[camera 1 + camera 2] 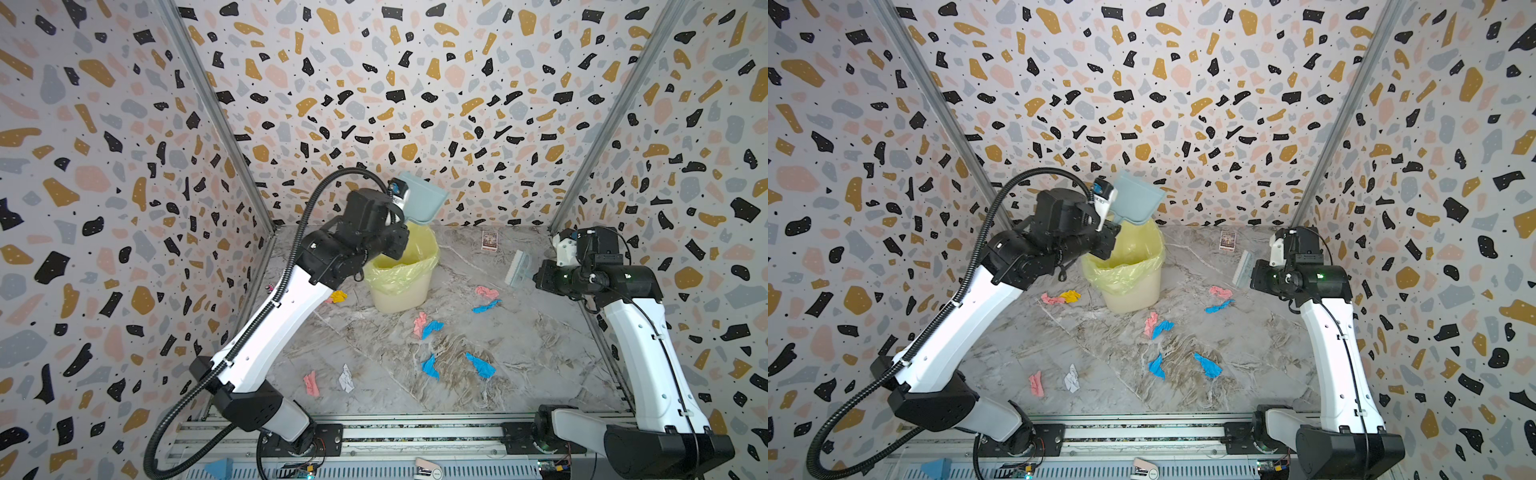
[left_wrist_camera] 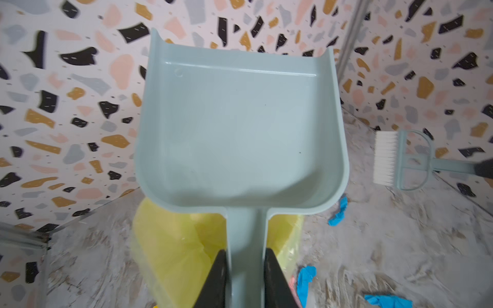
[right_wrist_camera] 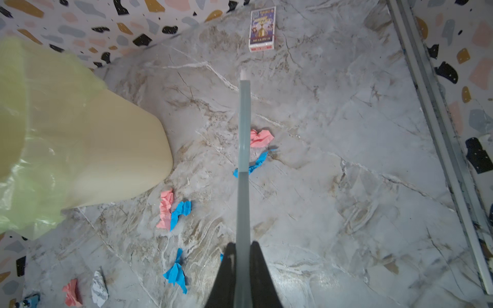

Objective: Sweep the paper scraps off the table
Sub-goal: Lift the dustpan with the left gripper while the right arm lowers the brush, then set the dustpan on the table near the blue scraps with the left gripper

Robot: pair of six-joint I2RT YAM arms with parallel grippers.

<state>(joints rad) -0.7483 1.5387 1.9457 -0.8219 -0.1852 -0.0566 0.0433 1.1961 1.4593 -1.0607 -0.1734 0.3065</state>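
1. Pale-blue plastic dustpan (image 1: 422, 199) hangs tilted above the bin (image 1: 399, 297) in both top views, handle pinched by L gripper (image 1: 401, 205). R gripper (image 1: 536, 277), well right of bin, clamps the brush (image 1: 517, 268); bristles look clear of the table (image 1: 540, 353). Paper scraps (image 1: 430, 368) lie mostly on bin's arm-base side. A pink+blue pair (image 1: 485, 292) sits btwn bin and brush, nearest R arm. A yellow bit (image 1: 1070, 296) is just left of bin.
2. L wrist view: fingers (image 2: 220, 280) nearly closed on pan handle. Pan looks empty, w/ bin's yellow liner (image 2: 173, 240) right under it.
3. R wrist view: fingers (image 3: 229, 266) shut on brush handle, which runs straight over that pair; blue strip (image 3: 253, 165) lies slantwise under it. Next sweep prob. starts there. A printed card (image 3: 262, 28) sits behind bin's right, near back wall, so keep off it. Bin wall may crowd a pan set-down.
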